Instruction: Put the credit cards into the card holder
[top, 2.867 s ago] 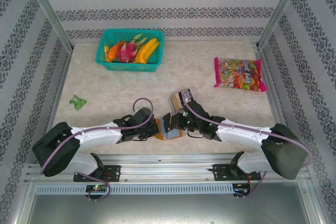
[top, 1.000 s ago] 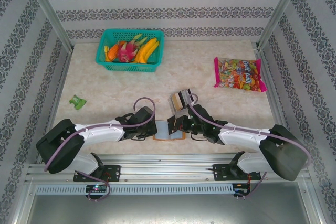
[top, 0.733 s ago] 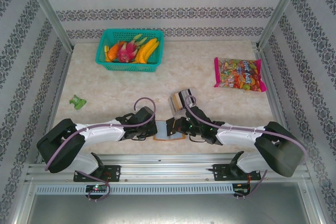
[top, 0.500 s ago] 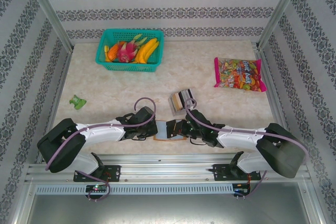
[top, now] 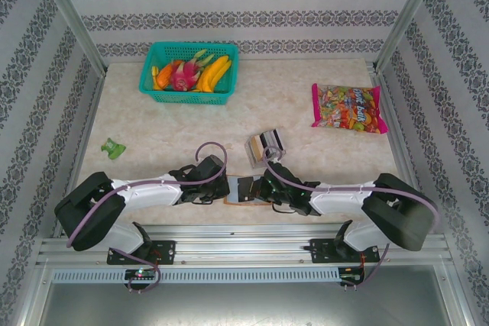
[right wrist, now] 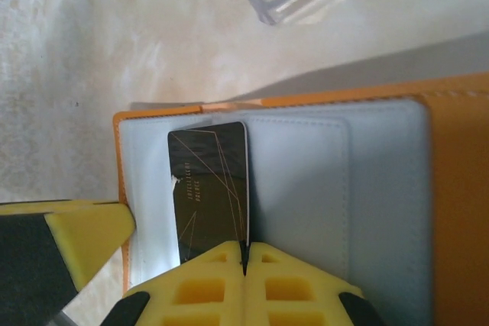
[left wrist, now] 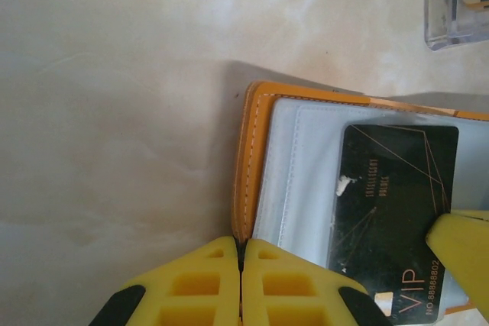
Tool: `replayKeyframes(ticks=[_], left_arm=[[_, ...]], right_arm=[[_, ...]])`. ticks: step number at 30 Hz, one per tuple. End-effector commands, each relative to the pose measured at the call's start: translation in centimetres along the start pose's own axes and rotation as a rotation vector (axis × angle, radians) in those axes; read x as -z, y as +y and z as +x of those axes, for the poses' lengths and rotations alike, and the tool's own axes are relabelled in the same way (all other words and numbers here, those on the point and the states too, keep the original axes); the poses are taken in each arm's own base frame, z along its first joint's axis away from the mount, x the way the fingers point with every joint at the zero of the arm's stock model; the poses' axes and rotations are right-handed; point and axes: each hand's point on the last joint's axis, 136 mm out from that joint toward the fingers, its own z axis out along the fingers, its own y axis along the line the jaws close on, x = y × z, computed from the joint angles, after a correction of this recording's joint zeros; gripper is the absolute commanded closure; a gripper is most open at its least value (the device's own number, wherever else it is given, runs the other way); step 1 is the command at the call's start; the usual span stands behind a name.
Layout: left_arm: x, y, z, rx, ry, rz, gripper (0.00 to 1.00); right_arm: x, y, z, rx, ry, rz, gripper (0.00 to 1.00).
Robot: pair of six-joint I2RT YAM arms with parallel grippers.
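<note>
The card holder (left wrist: 256, 150), an orange wallet with pale inner slots, lies open on the table near the front edge (top: 243, 199). My left gripper (left wrist: 241, 253) is shut on its orange left edge. A dark credit card (right wrist: 210, 188) with thin gold lines lies on the pale lining. My right gripper (right wrist: 244, 259) is shut on that card's near right edge. The same card (left wrist: 393, 204) appears in the left wrist view, with a right fingertip (left wrist: 462, 246) beside it. In the top view the left gripper (top: 225, 188) and right gripper (top: 258, 188) meet over the wallet.
A small clear plastic box (top: 265, 145) holding more cards stands just behind the wallet. A green basket (top: 157, 89) of fruit is at the back left, a candy bag (top: 348, 108) at the back right, a small green object (top: 114, 147) at the left.
The wallet has gone from tilted up to lying flat and open. My right gripper has moved down and nearer the front edge with the dark card, bringing it onto the lining. The left gripper barely moved.
</note>
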Motion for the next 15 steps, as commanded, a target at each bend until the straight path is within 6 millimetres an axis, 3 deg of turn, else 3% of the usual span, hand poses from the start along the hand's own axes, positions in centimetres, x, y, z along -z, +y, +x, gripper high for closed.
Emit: replayKeyframes(ticks=[1,9,15], left_arm=[[-0.5,2.0,1.2,0.016,0.048,-0.058,0.92],[-0.2,2.2,1.1,0.027,0.033,-0.054,0.92],[-0.2,1.8,1.1,0.025,0.034,-0.039,0.92]], right_arm=[[0.2,-0.4,0.1,0.013,-0.001,0.040,1.00],[5.1,0.5,-1.9,0.059,-0.141,-0.038,1.00],[5.4,0.5,-2.1,0.053,-0.156,-0.039,1.00]])
